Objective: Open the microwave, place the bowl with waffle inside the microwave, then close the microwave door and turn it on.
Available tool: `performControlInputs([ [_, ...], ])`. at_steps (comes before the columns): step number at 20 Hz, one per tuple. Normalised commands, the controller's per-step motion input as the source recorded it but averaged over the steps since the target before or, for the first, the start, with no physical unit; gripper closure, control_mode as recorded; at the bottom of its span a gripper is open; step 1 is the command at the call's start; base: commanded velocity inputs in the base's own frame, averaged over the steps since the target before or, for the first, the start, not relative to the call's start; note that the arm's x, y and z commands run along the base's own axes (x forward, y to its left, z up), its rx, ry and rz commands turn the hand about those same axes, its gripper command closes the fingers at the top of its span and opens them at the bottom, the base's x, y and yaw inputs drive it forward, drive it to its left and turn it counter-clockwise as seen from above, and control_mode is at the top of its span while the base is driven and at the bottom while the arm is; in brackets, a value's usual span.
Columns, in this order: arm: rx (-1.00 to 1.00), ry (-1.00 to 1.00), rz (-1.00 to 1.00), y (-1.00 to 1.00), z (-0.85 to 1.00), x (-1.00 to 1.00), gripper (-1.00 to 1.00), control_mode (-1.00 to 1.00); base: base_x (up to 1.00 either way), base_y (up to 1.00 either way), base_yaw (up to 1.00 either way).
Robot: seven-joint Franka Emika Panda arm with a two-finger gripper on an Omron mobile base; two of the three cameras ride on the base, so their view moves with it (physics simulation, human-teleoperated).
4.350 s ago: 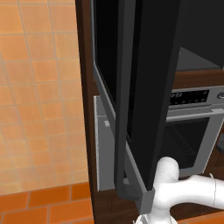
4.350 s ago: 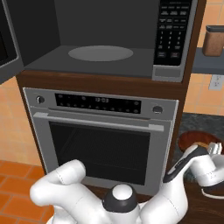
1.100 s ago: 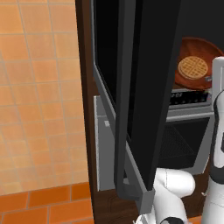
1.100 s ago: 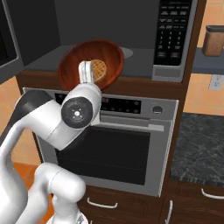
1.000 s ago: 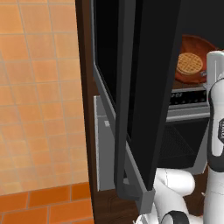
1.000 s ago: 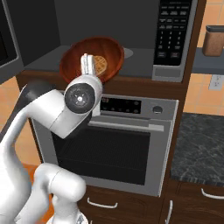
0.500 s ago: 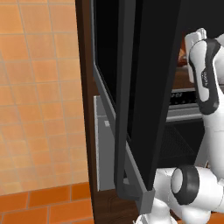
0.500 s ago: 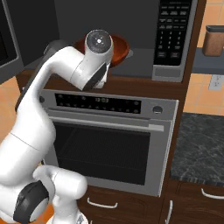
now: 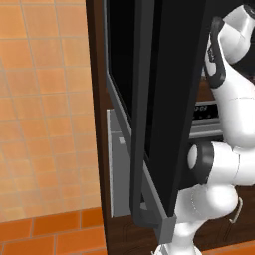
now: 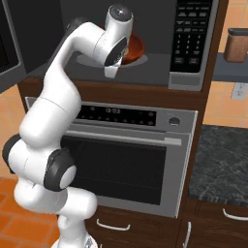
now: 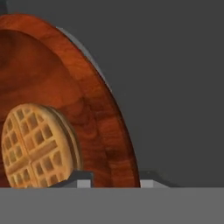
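Observation:
The microwave (image 10: 191,41) stands open, its door (image 10: 7,53) swung out to the left and seen edge-on as a black glass panel (image 9: 169,89) in the left base view. My arm reaches into the cavity. The brown wooden bowl (image 10: 135,46) is inside, over the grey turntable (image 10: 85,60); I cannot tell whether it rests on it. In the hand view the bowl (image 11: 87,109) appears tilted, with the round waffle (image 11: 35,148) lying in it. My gripper (image 11: 114,180) is shut on the bowl's rim, one tip inside and one outside.
A grey oven (image 10: 121,164) with a display strip sits directly below the microwave. To the right are a dark stone counter (image 10: 218,164) and a brown canister (image 10: 236,46) on a shelf. An orange tiled wall (image 9: 45,99) lies left of the door.
The arm has risen and stretched forward, carrying the bowl with the waffle from in front of the microwave's mouth into the cavity. The door has not moved.

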Motion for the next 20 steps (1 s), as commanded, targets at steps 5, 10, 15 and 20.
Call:
performControlInputs([
  [5, 0.0, 0.14, 0.0, 0.41, -0.49, 0.82, 1.0, -1.0, 0.0, 0.0, 0.0],
  [10, 0.0, 0.1, 0.0, 0.26, -0.7, 0.55, -1.0, -1.0, 0.0, 0.0, 0.0],
  [15, 0.08, -0.03, 0.0, 0.01, -0.77, 0.08, -1.0, -1.0, 0.0, 0.0, 0.0],
  [20, 0.11, -0.18, 0.0, 0.01, -0.45, -0.1, -1.0, -1.0, 0.0, 0.0, 0.0],
])
